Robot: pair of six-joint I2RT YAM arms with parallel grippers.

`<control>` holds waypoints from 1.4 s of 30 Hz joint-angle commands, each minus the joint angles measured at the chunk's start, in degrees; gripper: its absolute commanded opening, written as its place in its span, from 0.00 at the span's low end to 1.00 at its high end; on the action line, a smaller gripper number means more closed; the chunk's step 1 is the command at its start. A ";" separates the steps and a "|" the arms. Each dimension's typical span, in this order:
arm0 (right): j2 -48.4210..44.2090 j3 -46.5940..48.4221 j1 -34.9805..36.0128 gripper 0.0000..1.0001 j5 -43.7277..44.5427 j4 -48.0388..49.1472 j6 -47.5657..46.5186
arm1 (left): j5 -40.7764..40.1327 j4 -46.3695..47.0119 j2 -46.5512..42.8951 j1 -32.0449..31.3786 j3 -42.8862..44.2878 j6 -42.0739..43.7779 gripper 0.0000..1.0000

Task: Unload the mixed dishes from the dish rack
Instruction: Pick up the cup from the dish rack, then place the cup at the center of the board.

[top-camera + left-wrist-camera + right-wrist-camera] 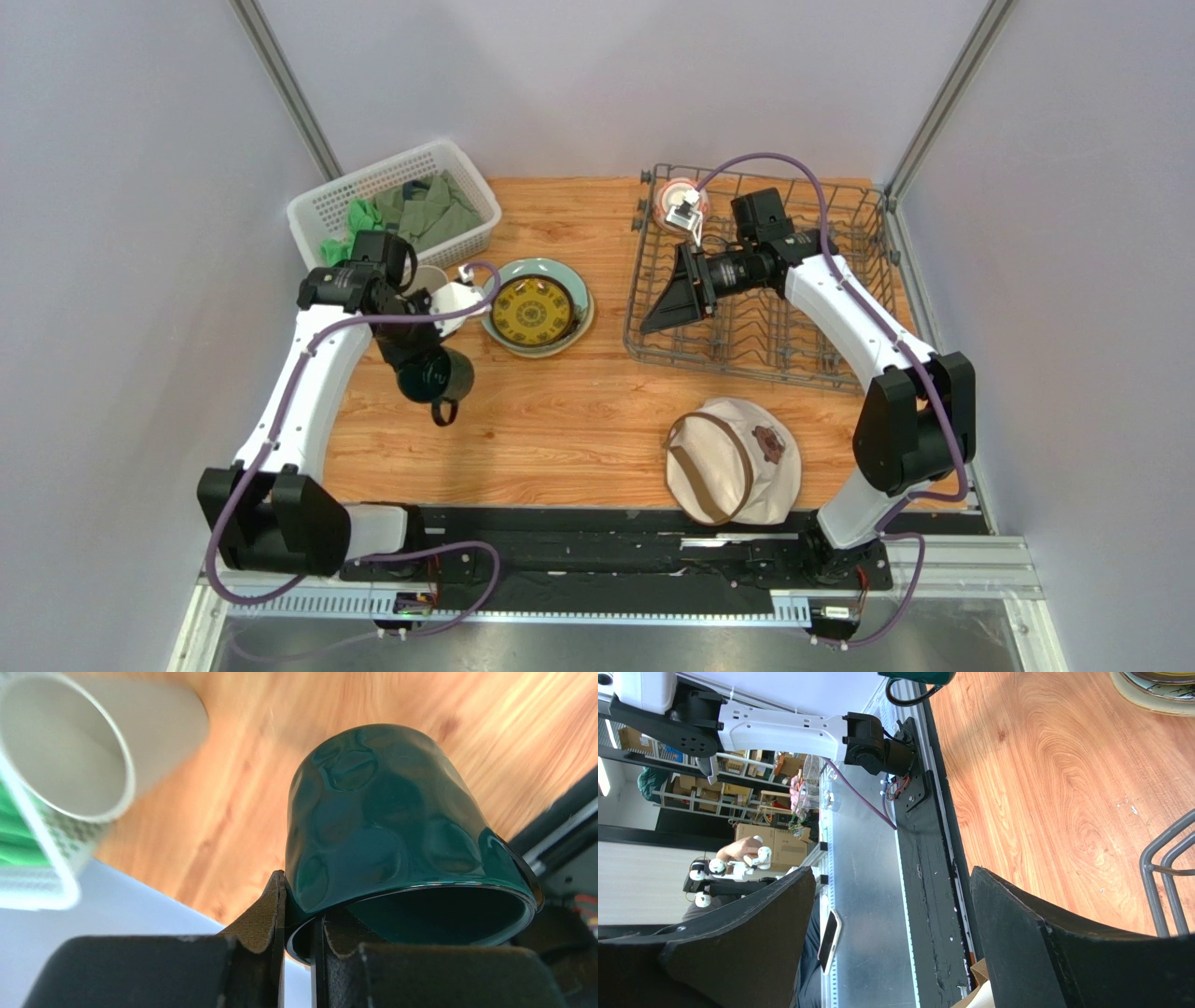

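While it hangs off the left arm, dark green mug (379,812): pinched at the rim, one finger inside and one outside. My guess is that's because the rim is the only edge thin enough to bite.
Left gripper (298,903): clamped tight on that rim, over the wood near the other unloaded stuff. The mug's base isn't touching the table yet.
Beige tumbler (63,749): upright just beside the mug, mouth toward the wrist cam.
Small dark yellow-patterned plate (535,308): stacked on the pale green plate (572,280), right of the tumbler. Looks like a drop zone forming.
Right gripper (671,301): fingers wide apart, holding nothing, hovering at the left end of the dish rack (786,357).
Red-orange-and-white patterned bowl (678,200): in the rack's far left corner, probably next up.
Top view only: the bowl. The hat (732,459) and white basket (316,210): neither part of the job.
Left wrist only: the actual grip on the rim.
Right wrist: just open fingers and table, no bowl in sight.
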 commanded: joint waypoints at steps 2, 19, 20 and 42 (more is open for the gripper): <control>-1.62 2.24 0.13 0.85 -0.34 0.04 -1.21 | -3.13 -5.04 5.03 6.56 2.41 7.10 0.00; -2.41 1.54 0.30 0.85 0.10 -0.05 -1.74 | -7.00 -2.41 19.46 10.44 4.25 7.55 0.00; -2.41 1.54 0.22 0.85 0.10 -0.05 -1.82 | -7.00 -2.15 20.68 10.70 4.86 7.20 0.00; -2.15 1.10 0.30 0.85 0.80 -0.48 -1.82 | -7.53 4.27 27.64 11.23 6.72 3.24 0.00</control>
